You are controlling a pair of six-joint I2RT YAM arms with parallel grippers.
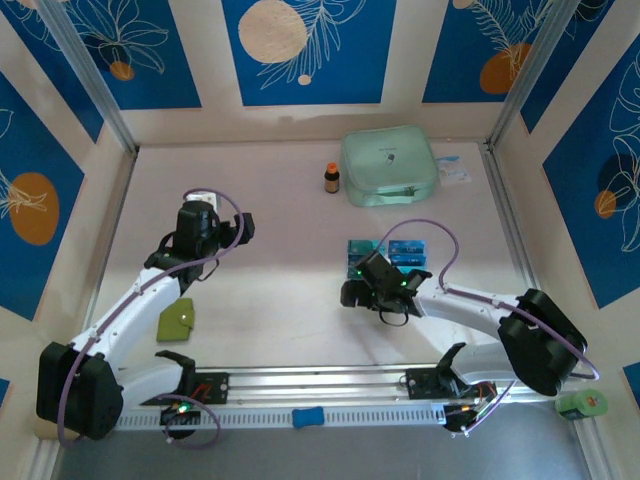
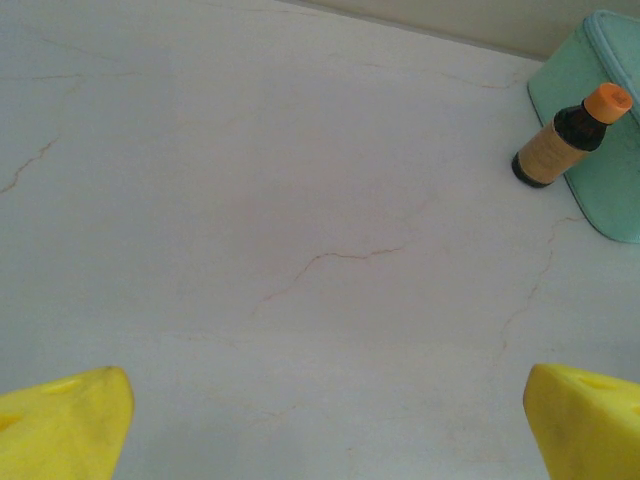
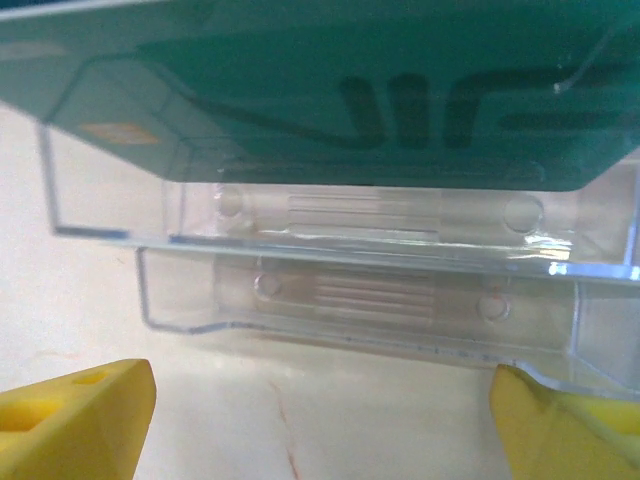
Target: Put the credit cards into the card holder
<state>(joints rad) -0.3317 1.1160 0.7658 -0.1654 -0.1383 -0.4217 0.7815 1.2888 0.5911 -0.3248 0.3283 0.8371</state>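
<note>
Teal-blue credit cards (image 1: 408, 250) lie in a clear plastic tray right of the table's centre. In the right wrist view one card (image 3: 330, 90) rests on the tray (image 3: 340, 265) just ahead of my fingers. My right gripper (image 1: 368, 264) (image 3: 320, 430) is open at the tray's near edge, with nothing between its yellow fingertips (image 3: 70, 420). The olive-green card holder (image 1: 177, 318) lies shut at the near left, beside the left arm. Further back on the left, my left gripper (image 1: 203, 212) (image 2: 325, 425) hangs open over bare table.
A large mint-green zip case (image 1: 388, 168) (image 2: 600, 150) sits at the back, with a small brown bottle with an orange cap (image 1: 332, 178) (image 2: 570, 138) to its left. A green object (image 1: 582, 403) lies at the near right corner. Side walls enclose the table.
</note>
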